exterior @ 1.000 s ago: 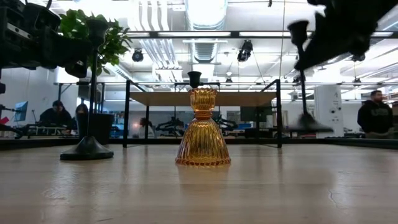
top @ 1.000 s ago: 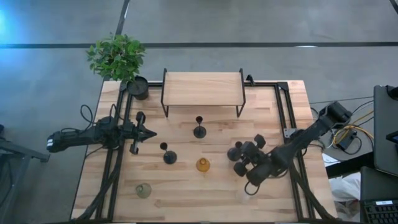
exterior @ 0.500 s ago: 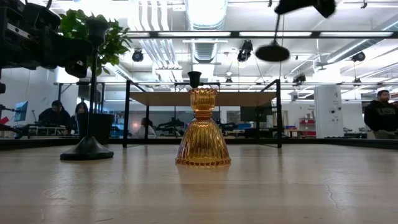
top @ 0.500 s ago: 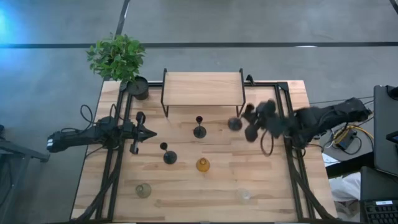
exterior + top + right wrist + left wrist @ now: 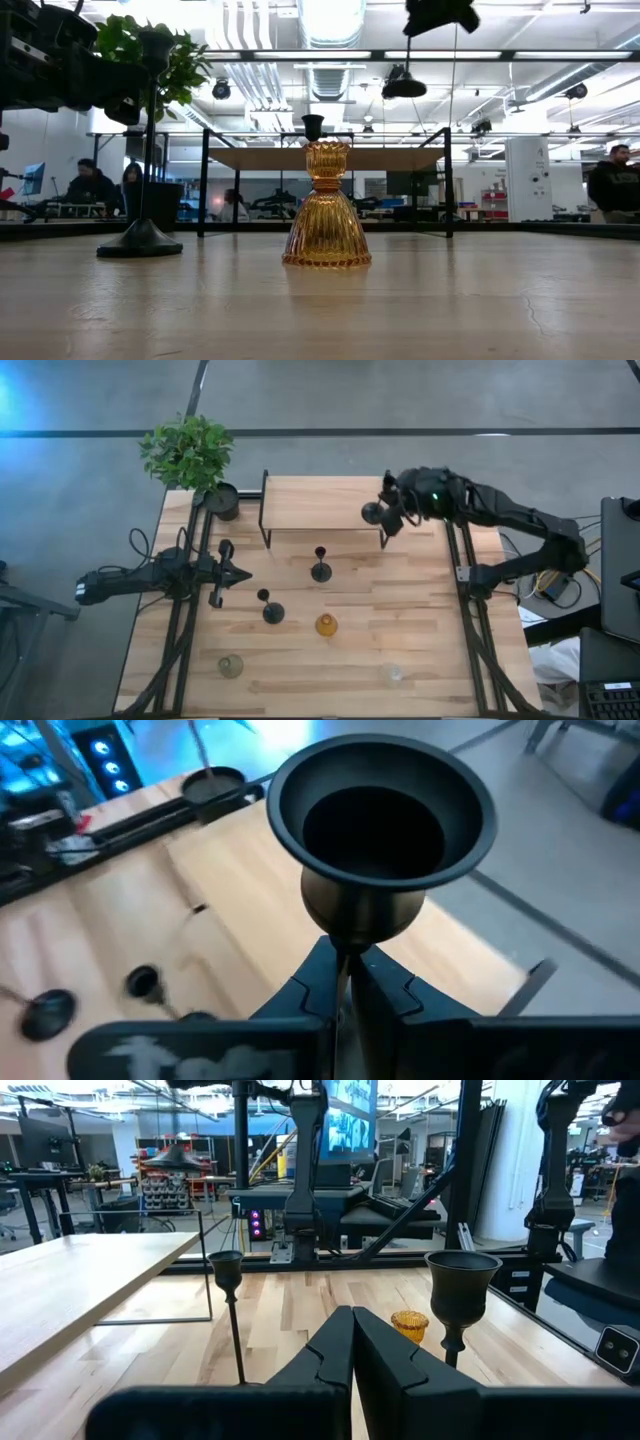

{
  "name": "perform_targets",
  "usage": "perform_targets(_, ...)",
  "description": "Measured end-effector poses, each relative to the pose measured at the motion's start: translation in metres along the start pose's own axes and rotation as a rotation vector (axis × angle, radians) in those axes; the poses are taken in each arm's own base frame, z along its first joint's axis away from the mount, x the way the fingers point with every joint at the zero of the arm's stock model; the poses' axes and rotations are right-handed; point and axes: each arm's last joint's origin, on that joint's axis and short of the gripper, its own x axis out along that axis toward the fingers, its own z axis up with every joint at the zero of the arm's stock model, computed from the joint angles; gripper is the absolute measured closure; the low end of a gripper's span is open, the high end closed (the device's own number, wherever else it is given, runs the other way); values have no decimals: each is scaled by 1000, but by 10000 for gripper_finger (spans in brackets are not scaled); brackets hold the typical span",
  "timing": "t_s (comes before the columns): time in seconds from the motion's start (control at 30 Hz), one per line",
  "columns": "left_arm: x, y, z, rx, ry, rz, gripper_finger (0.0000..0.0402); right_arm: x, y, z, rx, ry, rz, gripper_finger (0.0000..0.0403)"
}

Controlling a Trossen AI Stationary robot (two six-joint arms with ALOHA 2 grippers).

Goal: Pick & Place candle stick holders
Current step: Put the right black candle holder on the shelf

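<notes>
Candle stick holders number three here, and one thin black metal candlestick point(image 5: 374, 513) hangs in the right gripper point(image 5: 392, 512), clamped by its stem, over the right end of the small wooden riser shelf point(image 5: 325, 502) at the bench's far edge. The right wrist view looks straight down into its flared cup point(image 5: 383, 818), with the fingers point(image 5: 305, 990) pinched narrowly on the stem just beneath; the shelf top and the bench lie below it. From the low view only the held candlestick's round base point(image 5: 404, 88) shows, up high and clear of every surface.

Out on the light wooden bench point(image 5: 420, 650), a second black candlestick point(image 5: 321, 569) stands near the middle, just in front of the shelf, and a third point(image 5: 271, 610) stands nearer the left. An amber ribbed glass vase point(image 5: 326, 625) sits near the centre, a greenish glass vase point(image 5: 231, 665) toward the near left corner, a clear glass vase point(image 5: 392, 675) toward the near right. A black pot with a leafy green plant point(image 5: 190, 452) occupies the far left corner.

The left gripper point(image 5: 240, 573) waits near the left edge, its fingers point(image 5: 330, 1350) pressed together on nothing.

The low view reveals the workshop behind: ceiling lights, desks, and seated and standing people point(image 5: 90, 185).
</notes>
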Motion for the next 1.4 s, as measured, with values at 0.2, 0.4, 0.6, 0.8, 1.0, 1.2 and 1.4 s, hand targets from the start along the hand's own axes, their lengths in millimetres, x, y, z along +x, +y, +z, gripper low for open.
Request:
perform_targets(0.2,0,0,0,0,0,0,387,30,-11,26,-63,18,0,391)
perform_targets(0.4,0,0,0,0,0,0,387,65,-35,42,-60,61,3,391)
perform_targets(0.6,0,0,0,0,0,1,387,90,-57,50,-55,89,1,391)
perform_targets(0.8,0,0,0,0,0,0,387,98,-80,54,-51,93,-32,391)
perform_targets(1.0,0,0,0,0,0,0,387,109,-96,56,-44,27,5,391)
perform_targets(1.2,0,0,0,0,0,0,387,125,-103,54,-60,6,-7,392)
perform_targets(1.4,0,0,0,0,0,0,387,143,-105,46,-80,48,34,392)
